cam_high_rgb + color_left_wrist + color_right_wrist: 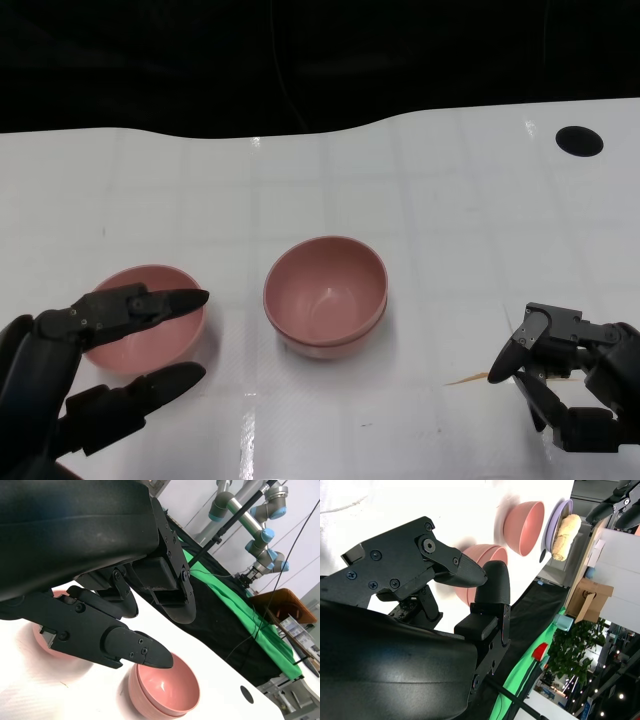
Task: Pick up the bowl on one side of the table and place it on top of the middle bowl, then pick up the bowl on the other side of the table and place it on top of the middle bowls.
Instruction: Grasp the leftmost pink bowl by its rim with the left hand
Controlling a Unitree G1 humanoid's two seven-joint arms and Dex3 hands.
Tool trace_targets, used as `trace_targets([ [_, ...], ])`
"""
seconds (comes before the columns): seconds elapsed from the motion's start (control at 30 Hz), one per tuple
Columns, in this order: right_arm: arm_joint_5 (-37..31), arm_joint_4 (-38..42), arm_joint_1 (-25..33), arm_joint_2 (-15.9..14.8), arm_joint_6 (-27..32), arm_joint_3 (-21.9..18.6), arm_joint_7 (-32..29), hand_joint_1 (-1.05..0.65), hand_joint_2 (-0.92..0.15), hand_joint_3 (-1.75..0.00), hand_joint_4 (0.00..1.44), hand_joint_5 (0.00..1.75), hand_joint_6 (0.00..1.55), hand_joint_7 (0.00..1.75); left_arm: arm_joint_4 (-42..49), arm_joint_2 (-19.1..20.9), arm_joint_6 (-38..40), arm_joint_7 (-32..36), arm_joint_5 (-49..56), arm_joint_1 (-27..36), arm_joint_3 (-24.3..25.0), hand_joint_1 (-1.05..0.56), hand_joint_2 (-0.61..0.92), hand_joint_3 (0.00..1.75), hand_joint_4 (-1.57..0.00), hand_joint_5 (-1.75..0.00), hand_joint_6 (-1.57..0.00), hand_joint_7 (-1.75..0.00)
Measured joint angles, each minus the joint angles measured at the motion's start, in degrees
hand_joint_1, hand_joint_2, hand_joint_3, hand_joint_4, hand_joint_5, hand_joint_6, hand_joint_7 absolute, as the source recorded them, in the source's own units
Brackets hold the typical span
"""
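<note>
Nesting in the middle, two pink bowls [325, 297] look glossy.

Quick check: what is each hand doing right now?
Left hand: open, fingers spread above the left bowl, holding nothing.
Right hand: nearly closed, empty.

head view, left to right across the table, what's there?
left hand → left pink bowl (fingers above it) → middle stacked pink bowls → right hand; a black hole in the table lies far right.
</note>
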Motion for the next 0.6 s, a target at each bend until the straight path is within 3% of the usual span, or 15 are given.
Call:
trace_targets([
  [0.5, 0.0, 0.0, 0.0, 0.0, 0.0, 0.0, 0.0, -0.14, -0.68, -0.86, 0.86, 1.75, 0.73, 1.62, 0.0, 0.0, 0.0, 0.0, 0.0, 0.0, 0.0, -0.50, 0.92, 0.07, -0.75, -0.28, -0.91, -0.08],
  [0.57, -0.4, 0.0, 0.0, 0.0, -0.2, 0.0, 0.0, -0.11, -0.68, -0.90, 0.87, 1.75, 0.74, 1.61, -1.7, 0.9, 1.2, -0.4, 8.3, 0.2, -0.4, -0.72, 0.92, 0.04, -0.65, -0.18, -0.77, -0.02],
  [0.6, -0.7, 0.0, 0.0, 0.0, -0.4, 0.1, 0.0, -0.11, -0.67, -0.92, 0.87, 1.75, 0.74, 1.60, -2.9, 1.8, 2.0, -0.8, 13.2, 0.4, -0.5, -0.74, 0.92, 0.04, -0.64, -0.16, -0.75, -0.02],
])
